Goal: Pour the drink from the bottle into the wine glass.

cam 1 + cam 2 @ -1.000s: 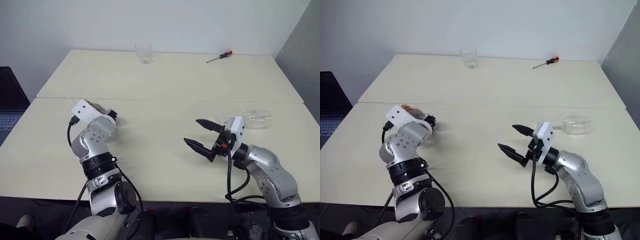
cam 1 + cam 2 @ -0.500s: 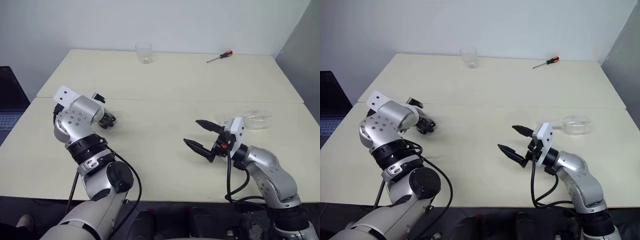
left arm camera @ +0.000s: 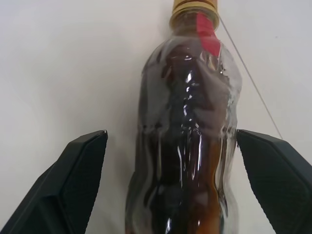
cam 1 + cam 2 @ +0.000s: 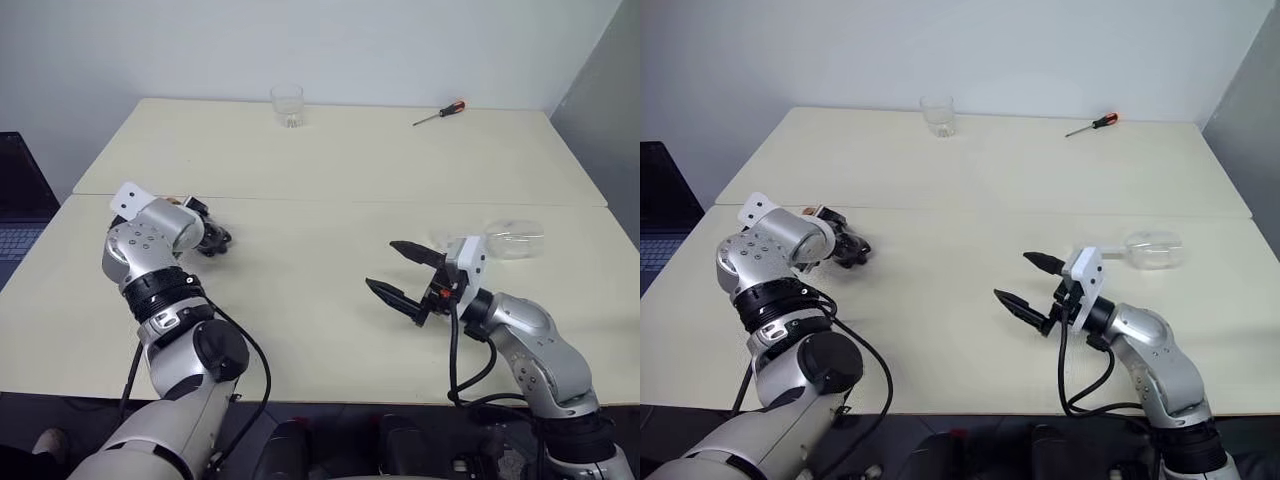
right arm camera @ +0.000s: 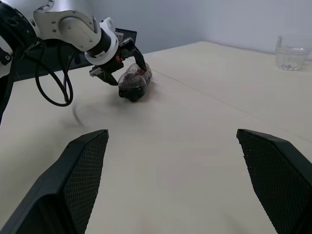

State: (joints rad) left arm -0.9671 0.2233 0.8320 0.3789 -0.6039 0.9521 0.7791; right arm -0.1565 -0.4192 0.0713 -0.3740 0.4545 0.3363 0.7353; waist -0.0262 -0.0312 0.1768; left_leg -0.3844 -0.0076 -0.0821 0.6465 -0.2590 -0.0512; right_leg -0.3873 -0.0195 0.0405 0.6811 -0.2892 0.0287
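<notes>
Bottle (image 3: 187, 131) lying on its side on a pale cream bench (image 4: 330, 160), toward the robot's left, close to the seam where two bench tops meet. It is small and clear, with a red band at the neck and a yellow cap (image 3: 194, 6). Dark brown drink (image 3: 178, 190) shows through its rippled wall.

The left gripper (image 5: 122, 66) reaches down over the bottle, jaws spread wide. In the left wrist view one black finger (image 3: 73, 180) stands on each side of the bottle's body, with bare bench showing between each finger and the plastic, so nothing is gripped. From the right wrist view the same gripper shows across the bench, its dark fingers arched above the bottle.

The right gripper (image 4: 405, 272) hangs above the bench on the robot's right, roughly level and pointing inward toward the left. Its jaws are also spread wide and hold nothing.

The wine glass (image 4: 512, 240) lies on its side on the bench just beyond the right wrist, near the right edge, well apart from the bottle. It is clear; whether anything is in it cannot be told.

At the far edge of the bench, a short clear tumbler (image 4: 287, 106) stands upright near the middle. A screwdriver (image 4: 440, 112) with a red handle lies to its right, well apart from it. A dark laptop (image 4: 18, 205) sits beyond the bench's left edge.
</notes>
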